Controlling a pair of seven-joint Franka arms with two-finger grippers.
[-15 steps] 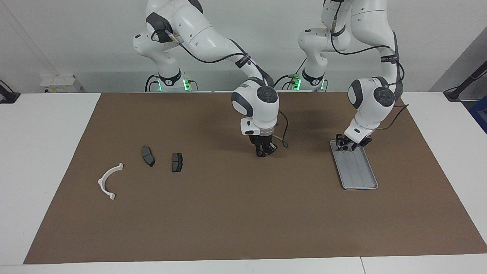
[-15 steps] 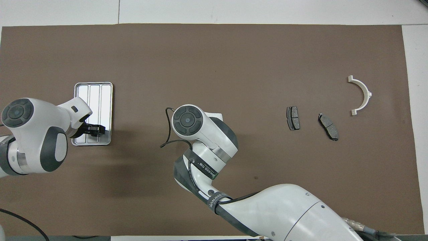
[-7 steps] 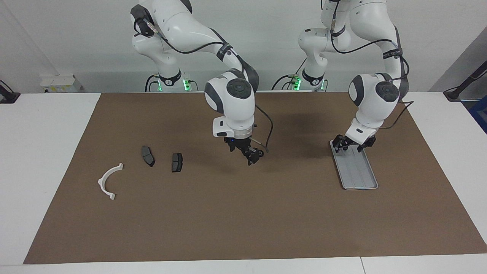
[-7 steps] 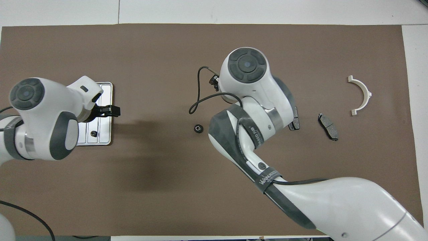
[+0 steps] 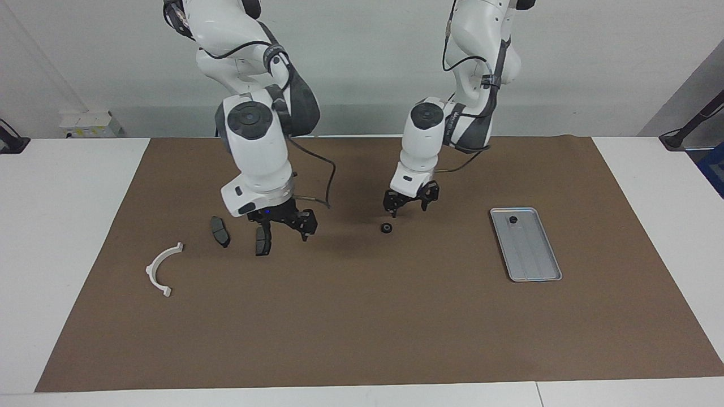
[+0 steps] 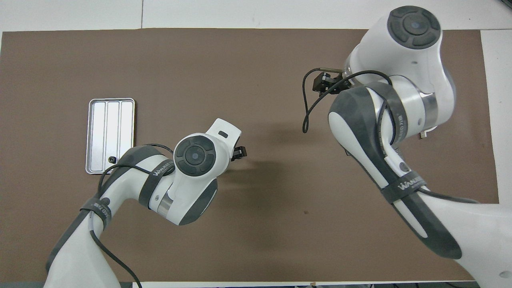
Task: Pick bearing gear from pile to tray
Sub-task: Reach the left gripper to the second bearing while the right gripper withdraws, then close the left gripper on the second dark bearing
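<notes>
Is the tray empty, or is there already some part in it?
Not empty. One small black round part lies in the tray, at its end nearer to the robots; the rest of its ribbed floor is bare.

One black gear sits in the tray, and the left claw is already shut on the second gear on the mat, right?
Not quite. One black gear does sit in the tray, but the left claw hangs open just above the second gear, not gripping it. The facing view shows this.

Brown mat (image 5: 362,316) (on white table (image 5: 62,237))
</notes>
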